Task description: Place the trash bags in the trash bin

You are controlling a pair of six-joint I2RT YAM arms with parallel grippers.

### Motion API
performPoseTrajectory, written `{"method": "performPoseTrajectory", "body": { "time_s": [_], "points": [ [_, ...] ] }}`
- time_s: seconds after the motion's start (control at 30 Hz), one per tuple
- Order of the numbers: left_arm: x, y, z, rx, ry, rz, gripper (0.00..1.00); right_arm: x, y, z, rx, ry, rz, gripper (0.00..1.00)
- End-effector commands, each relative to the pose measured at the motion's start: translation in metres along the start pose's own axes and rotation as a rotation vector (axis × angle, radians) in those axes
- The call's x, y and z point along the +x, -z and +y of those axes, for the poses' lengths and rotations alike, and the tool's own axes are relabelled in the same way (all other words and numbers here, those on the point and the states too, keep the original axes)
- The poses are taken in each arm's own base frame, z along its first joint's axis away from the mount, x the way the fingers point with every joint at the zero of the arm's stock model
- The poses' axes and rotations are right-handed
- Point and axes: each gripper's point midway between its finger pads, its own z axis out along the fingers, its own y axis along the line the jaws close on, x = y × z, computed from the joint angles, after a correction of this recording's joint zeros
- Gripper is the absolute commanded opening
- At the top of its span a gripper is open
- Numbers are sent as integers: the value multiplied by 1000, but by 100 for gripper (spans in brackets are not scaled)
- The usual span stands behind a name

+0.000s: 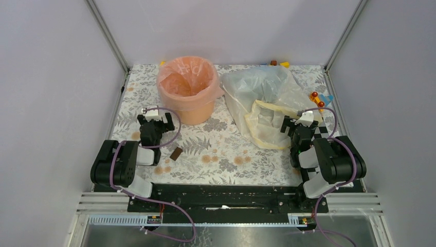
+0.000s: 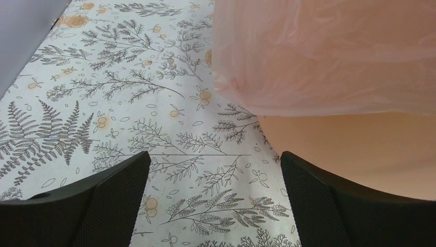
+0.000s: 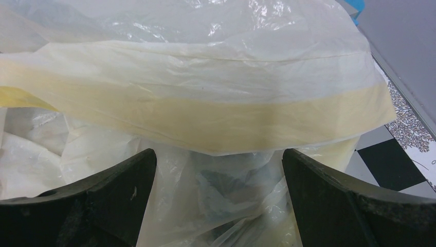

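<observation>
The peach-orange bin point(image 1: 197, 114) stands at the back left of the table. The pink bag point(image 1: 186, 78) lines it, its edge folded over the rim and hanging down the outside. In the left wrist view the pink bag point(image 2: 329, 56) hangs over the bin wall point(image 2: 360, 149) at upper right. My left gripper point(image 1: 152, 121) point(image 2: 215, 200) is open and empty, low over the table just left of the bin. My right gripper point(image 1: 298, 128) point(image 3: 218, 200) is open at the near edge of the whitish bag point(image 3: 205, 118), with plastic lying between the fingers.
A clear whitish bag point(image 1: 259, 85) with a pale yellow hem lies heaped at the back right. A small brown piece point(image 1: 176, 153) lies near the left arm. Small coloured toys point(image 1: 319, 99) sit by the right wall; others point(image 1: 277, 63) sit at the back edge.
</observation>
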Motion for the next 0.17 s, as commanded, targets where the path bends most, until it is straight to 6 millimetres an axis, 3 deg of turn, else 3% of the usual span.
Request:
{"method": "performPoseTrajectory", "body": {
  "time_s": [0.0, 0.13],
  "points": [
    [-17, -2, -4, 23, 4, -70, 99, -21, -5, 1, 2, -34, -63, 100],
    [-17, -2, -4, 22, 4, -71, 99, -21, -5, 1, 3, -33, -63, 100]
  ]
}}
